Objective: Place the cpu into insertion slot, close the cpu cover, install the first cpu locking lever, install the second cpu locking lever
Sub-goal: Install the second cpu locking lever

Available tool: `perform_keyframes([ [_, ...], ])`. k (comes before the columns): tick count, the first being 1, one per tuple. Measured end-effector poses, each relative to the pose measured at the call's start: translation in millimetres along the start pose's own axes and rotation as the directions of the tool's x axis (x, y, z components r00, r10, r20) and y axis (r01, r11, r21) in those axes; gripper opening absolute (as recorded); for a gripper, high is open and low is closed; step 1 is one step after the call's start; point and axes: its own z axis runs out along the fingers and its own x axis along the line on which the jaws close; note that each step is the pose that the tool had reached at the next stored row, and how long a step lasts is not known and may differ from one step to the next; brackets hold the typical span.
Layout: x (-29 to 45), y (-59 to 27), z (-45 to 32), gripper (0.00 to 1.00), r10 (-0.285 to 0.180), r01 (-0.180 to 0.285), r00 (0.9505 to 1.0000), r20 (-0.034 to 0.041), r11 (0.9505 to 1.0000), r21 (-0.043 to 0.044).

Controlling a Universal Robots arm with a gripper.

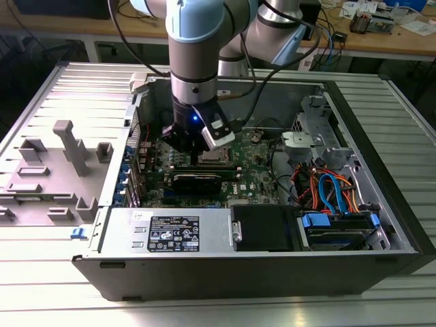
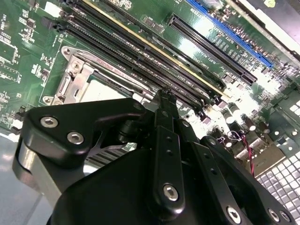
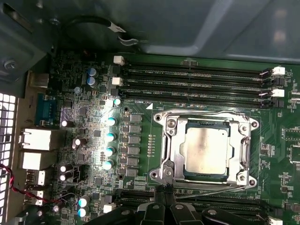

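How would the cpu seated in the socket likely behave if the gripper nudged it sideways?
The cpu looks flat, thin and rigid, so it probably wouldn't bend, roll or tip. It lies inside the metal cover frame, which would likely block sliding. Its smooth silvery top may be slippery for the gripper.

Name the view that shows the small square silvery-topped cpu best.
First wrist view: the square silvery-grey cpu lies fully visible inside its metal frame. In the second wrist view the black claw covers most of it; the exterior view has it tiny beneath the arm.

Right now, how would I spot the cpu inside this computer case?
Find the green motherboard in the open case. Beside the long black memory slots sits a square silvery metal frame. The cpu is the flat, silvery-grey square in its middle.
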Motion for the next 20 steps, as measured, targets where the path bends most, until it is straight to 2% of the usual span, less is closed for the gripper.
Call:
perform_keyframes([
  [12,2.0,-0.1,8.0,0.11,-0.009,0.009,1.0,-0.0003,1.0,0.0001],
  [20,3.4,0.9,10.0,0.11,-0.019,0.019,0.9998,-0.0005,0.9998,0.0],
])
